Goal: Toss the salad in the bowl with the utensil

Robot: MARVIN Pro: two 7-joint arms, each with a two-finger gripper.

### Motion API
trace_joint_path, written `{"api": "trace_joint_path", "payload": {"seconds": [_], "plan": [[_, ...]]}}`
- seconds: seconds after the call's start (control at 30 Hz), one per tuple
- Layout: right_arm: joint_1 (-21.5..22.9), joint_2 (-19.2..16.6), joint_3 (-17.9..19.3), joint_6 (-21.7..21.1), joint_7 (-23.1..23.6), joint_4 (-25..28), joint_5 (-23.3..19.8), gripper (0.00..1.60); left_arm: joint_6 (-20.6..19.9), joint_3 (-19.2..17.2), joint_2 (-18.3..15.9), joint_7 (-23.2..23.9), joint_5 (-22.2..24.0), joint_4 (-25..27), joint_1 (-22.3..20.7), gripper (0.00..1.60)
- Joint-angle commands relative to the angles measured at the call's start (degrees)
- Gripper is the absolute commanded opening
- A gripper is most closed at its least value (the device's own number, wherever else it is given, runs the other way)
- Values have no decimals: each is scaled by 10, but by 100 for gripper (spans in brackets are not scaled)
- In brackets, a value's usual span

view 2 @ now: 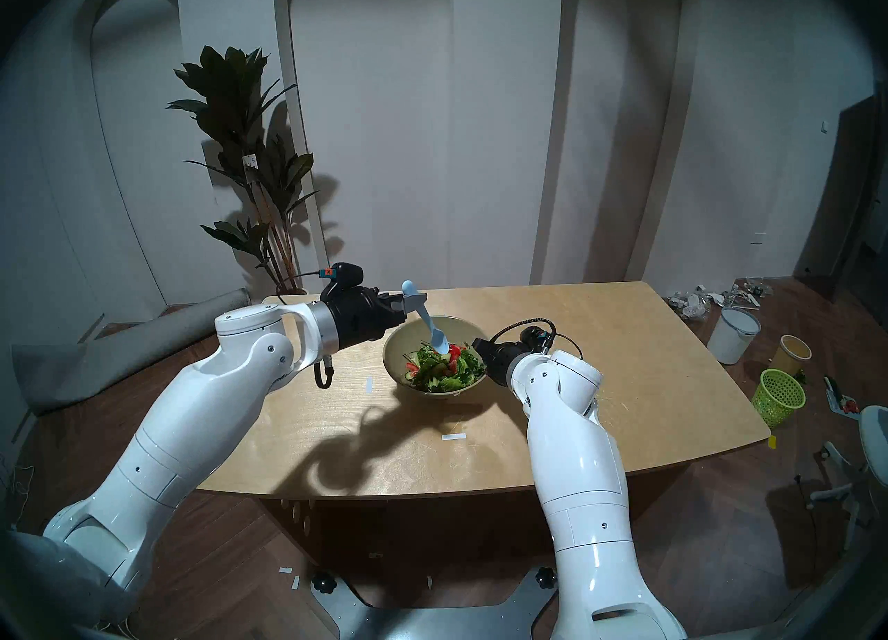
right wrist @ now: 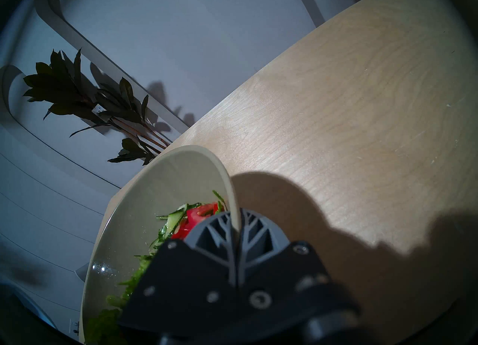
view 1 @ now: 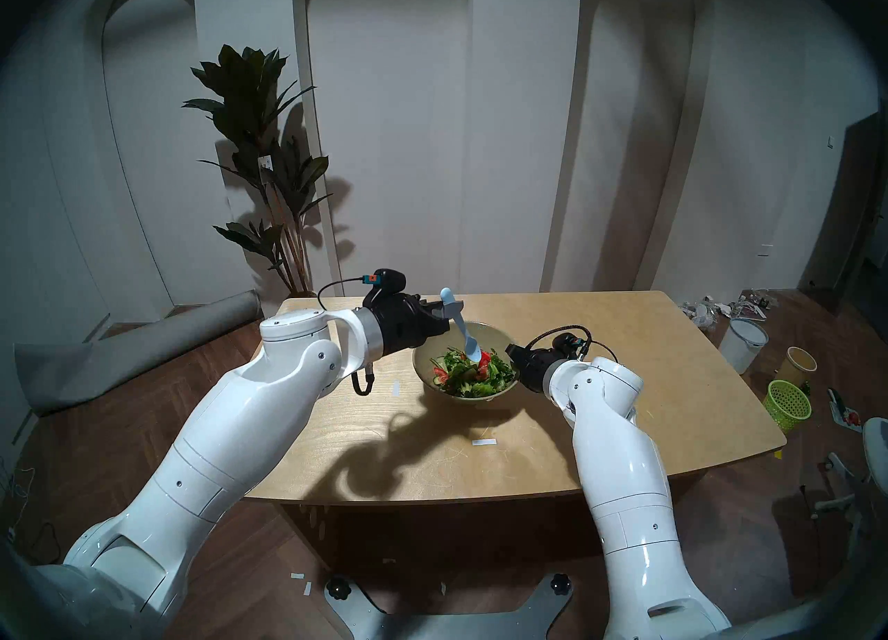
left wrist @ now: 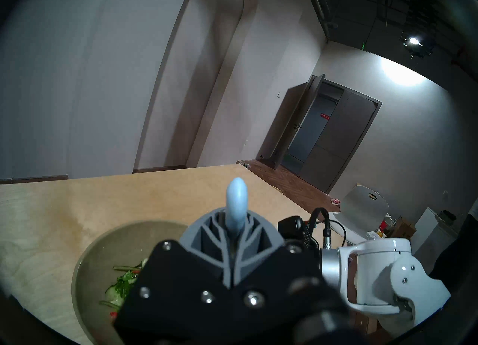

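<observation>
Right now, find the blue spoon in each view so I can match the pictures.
Head left: blue spoon, centre, slanting into the bowl.
Head right: blue spoon, centre, left of middle.
Left wrist: handle end poking up, centre.
Right wrist: not in view.
Shared landmark: the bowl.

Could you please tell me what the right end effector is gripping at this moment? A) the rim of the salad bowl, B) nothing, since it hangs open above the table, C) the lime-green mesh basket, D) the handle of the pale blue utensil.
A: in the right wrist view the right end effector is shut on the rim of the bowl, while the left end effector holds the utensil.
</observation>
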State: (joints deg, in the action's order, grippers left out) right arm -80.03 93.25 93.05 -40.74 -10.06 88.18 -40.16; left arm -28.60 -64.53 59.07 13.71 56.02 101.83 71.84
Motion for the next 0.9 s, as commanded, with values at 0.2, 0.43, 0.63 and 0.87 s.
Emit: {"api": "trace_joint_path", "payload": {"seconds": [0.2,0.43,0.63,0.87], "plan": [[3,1,1,1,1,10,-1,0,105,0,-38,32,-52,24,76,0],[3,1,1,1,1,10,-1,0,150,16,-27,39,-88,-3,76,0],[3,1,1,1,1,10,-1,0,160,40,-29,49,-118,-9,63,0],[3,1,1,1,1,10,-1,0,174,66,-20,46,-155,-30,52,0]]}}
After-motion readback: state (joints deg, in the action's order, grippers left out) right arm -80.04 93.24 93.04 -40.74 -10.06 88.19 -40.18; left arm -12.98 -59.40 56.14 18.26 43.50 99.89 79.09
